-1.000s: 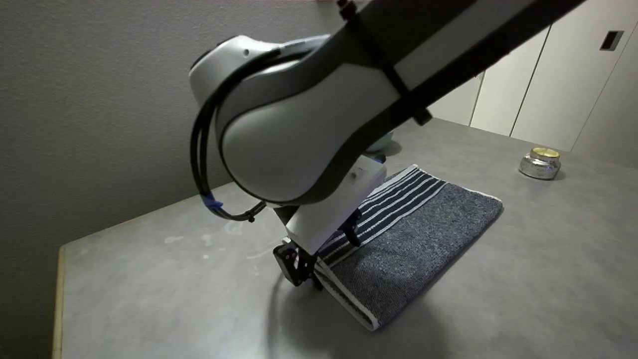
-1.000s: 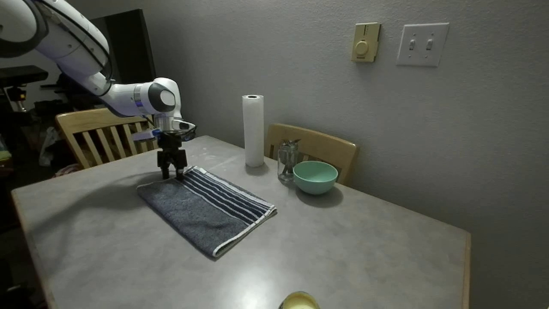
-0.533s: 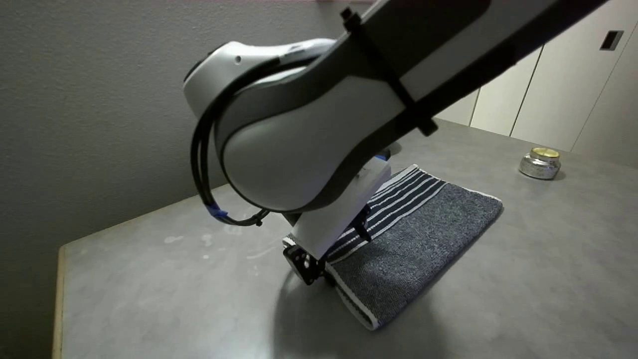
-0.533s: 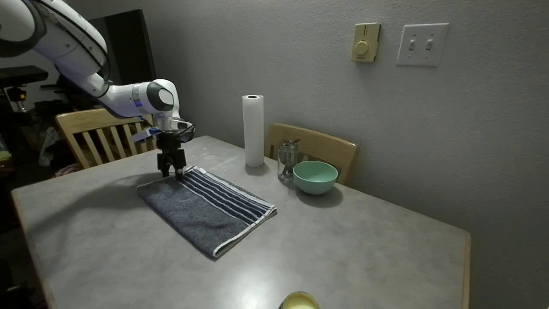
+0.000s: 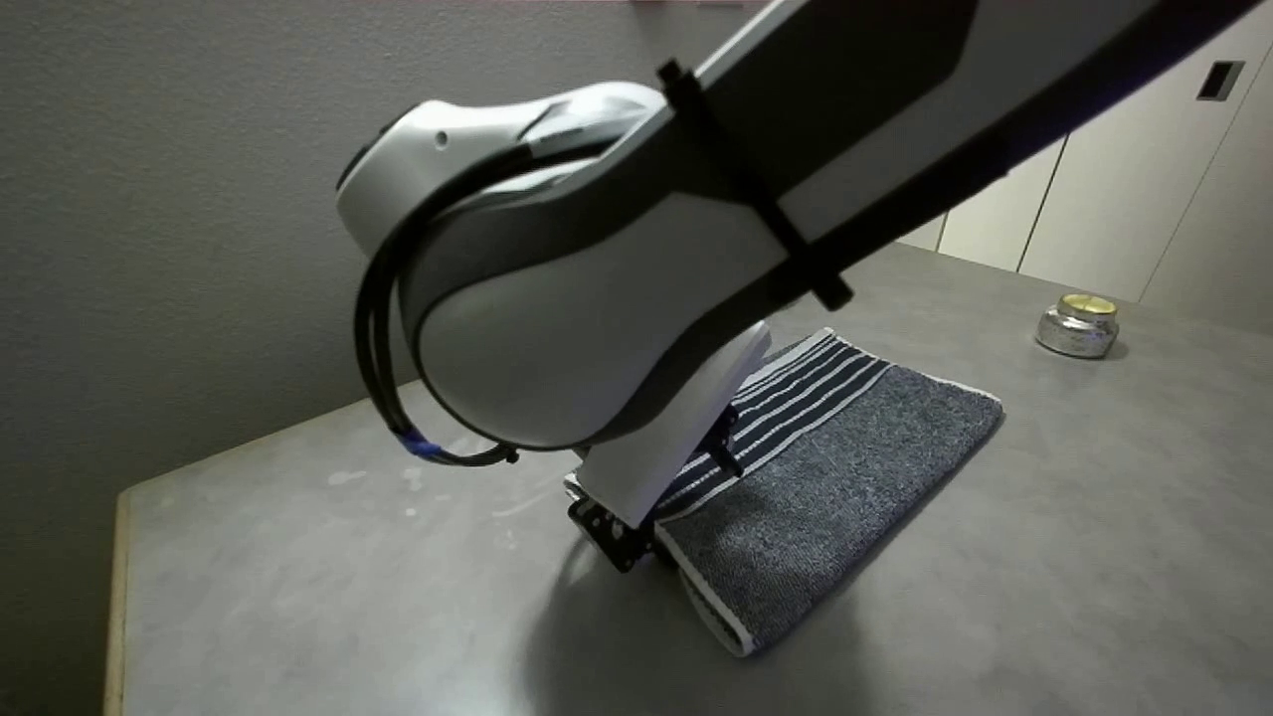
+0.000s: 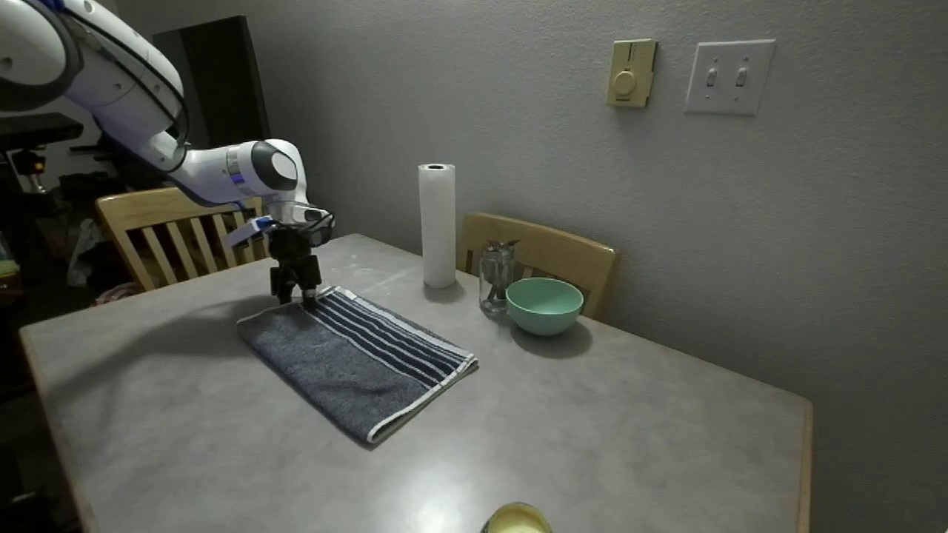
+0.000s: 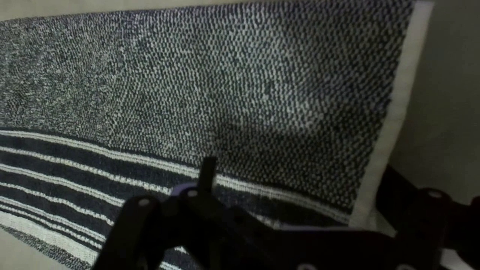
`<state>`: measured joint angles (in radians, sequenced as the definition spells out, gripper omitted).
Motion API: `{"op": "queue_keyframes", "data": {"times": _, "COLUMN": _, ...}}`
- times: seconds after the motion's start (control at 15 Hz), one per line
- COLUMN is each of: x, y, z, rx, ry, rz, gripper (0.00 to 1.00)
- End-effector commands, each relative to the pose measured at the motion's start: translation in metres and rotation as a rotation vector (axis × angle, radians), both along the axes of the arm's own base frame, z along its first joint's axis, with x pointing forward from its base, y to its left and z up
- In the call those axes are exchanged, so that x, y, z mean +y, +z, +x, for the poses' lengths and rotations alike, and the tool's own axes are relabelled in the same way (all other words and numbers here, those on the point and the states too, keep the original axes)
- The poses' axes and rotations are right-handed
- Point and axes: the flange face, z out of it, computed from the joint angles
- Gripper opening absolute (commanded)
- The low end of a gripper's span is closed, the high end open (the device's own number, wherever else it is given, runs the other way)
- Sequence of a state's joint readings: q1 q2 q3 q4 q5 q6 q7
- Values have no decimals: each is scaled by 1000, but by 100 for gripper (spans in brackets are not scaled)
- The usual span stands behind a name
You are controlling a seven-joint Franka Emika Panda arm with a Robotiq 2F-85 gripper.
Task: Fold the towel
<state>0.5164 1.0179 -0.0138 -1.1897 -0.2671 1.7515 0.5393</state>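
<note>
The dark grey towel [image 5: 845,487] lies flat in a layered rectangle on the table, its white-striped band along one long side. It also shows in an exterior view [image 6: 348,363] and the wrist view [image 7: 225,75]. My gripper [image 6: 297,300] points down at the towel's short white-hemmed edge, near the striped band. In the wrist view the gripper [image 7: 298,167] has its fingers wide apart. One finger is over the striped band; the other is at the hem. Whether that finger is under a layer I cannot tell. In an exterior view the arm partly hides the gripper [image 5: 698,513].
A white paper-towel roll [image 6: 438,229], a glass jar with utensils [image 6: 496,277] and a green bowl [image 6: 544,306] stand along the wall side of the table [image 6: 629,444]. A silver jar with a gold lid [image 5: 1078,326] stands beyond the towel. Chairs stand behind the table.
My gripper has shifted slightly inward onto the towel's short edge, and the hem there bows a little, its layers showing apart. The arm's upper part has moved slightly. The rest of the towel lies as before.
</note>
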Motion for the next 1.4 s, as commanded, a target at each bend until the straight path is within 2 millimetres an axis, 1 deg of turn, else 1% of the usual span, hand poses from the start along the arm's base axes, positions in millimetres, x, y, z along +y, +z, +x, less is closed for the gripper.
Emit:
{"op": "queue_keyframes", "data": {"times": 0.0, "x": 11, "y": -9, "z": 7, "rx": 12, "ry": 48, "rz": -14, "gripper": 67}}
{"op": "queue_keyframes", "data": {"times": 0.13, "x": 17, "y": -8, "z": 8, "rx": 15, "ry": 64, "rz": -15, "gripper": 51}}
{"op": "queue_keyframes", "data": {"times": 0.2, "x": 20, "y": -8, "z": 8, "rx": 15, "ry": 69, "rz": -16, "gripper": 46}}
{"op": "queue_keyframes", "data": {"times": 0.47, "x": 30, "y": -9, "z": 8, "rx": 21, "ry": 85, "rz": -15, "gripper": 15}}
{"op": "queue_keyframes", "data": {"times": 0.6, "x": 30, "y": -10, "z": 8, "rx": 14, "ry": 86, "rz": -12, "gripper": 2}}
{"op": "queue_keyframes", "data": {"times": 0.73, "x": 30, "y": -8, "z": 10, "rx": 11, "ry": 87, "rz": 10, "gripper": 0}}
{"op": "queue_keyframes", "data": {"times": 0.93, "x": 30, "y": -3, "z": 18, "rx": -9, "ry": 120, "rz": 93, "gripper": 1}}
{"op": "queue_keyframes", "data": {"times": 1.2, "x": 43, "y": 11, "z": 30, "rx": -46, "ry": 246, "rz": 236, "gripper": 1}}
{"op": "queue_keyframes", "data": {"times": 1.33, "x": 51, "y": 22, "z": 34, "rx": -61, "ry": 314, "rz": 311, "gripper": 1}}
